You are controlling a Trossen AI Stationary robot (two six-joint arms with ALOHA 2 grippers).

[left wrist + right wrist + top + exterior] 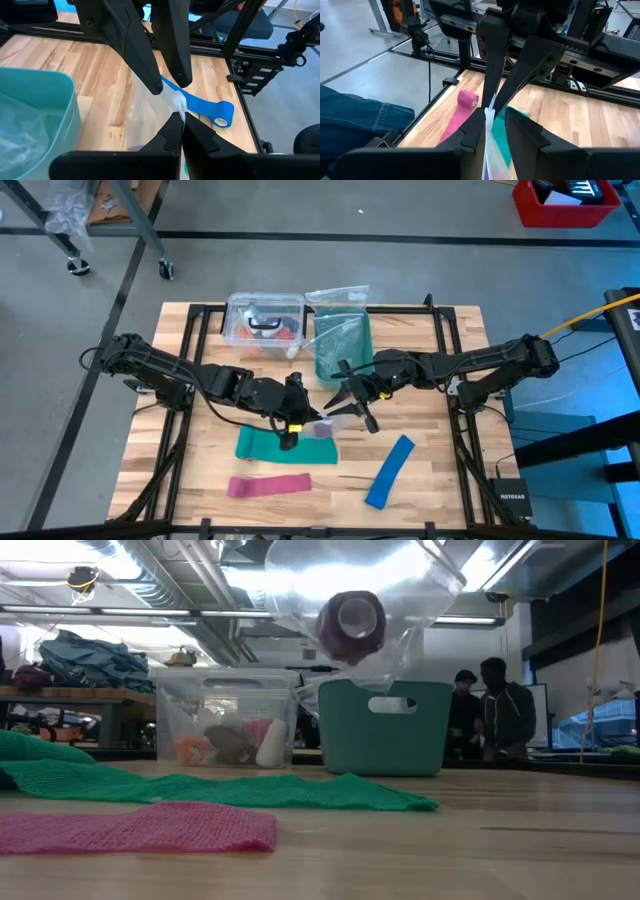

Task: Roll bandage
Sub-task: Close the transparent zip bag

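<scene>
Purple bandage point(350, 624), already a tight roll, sits inside a clear plastic bag point(400, 580) that hangs above the counter point(440, 450); the low view shows the roll end-on through the film, its hollow core facing the camera. In the high view the bag point(322, 423) appears as a pale patch between my two claws, just above the far edge of the green strip.

My left claw point(292, 430) is fully closed, pinching one edge of the bag. In the left wrist view my fingertips point(176, 131) meet on the film with no gap. My right claw point(358, 408) is at a narrow opening, around the opposite edge of the bag but not yet gripping it; the right wrist view shows the film point(489, 131) between my fingers. Both claws meet over the middle of the counter, near each other.

Other items on the counter:
- green strip point(285, 445), flat, below the claws
- pink strip point(268, 485), flat, partly rolled at one end, near the front edge
- blue strip point(390, 470), diagonal, to the right, with one end rolled
- teal bin point(342, 345) at the back, plastic in it
- clear lidded box point(264, 325) beside the bin, holding assorted items

Two people point(488, 705) stand in the room behind the counter.
</scene>
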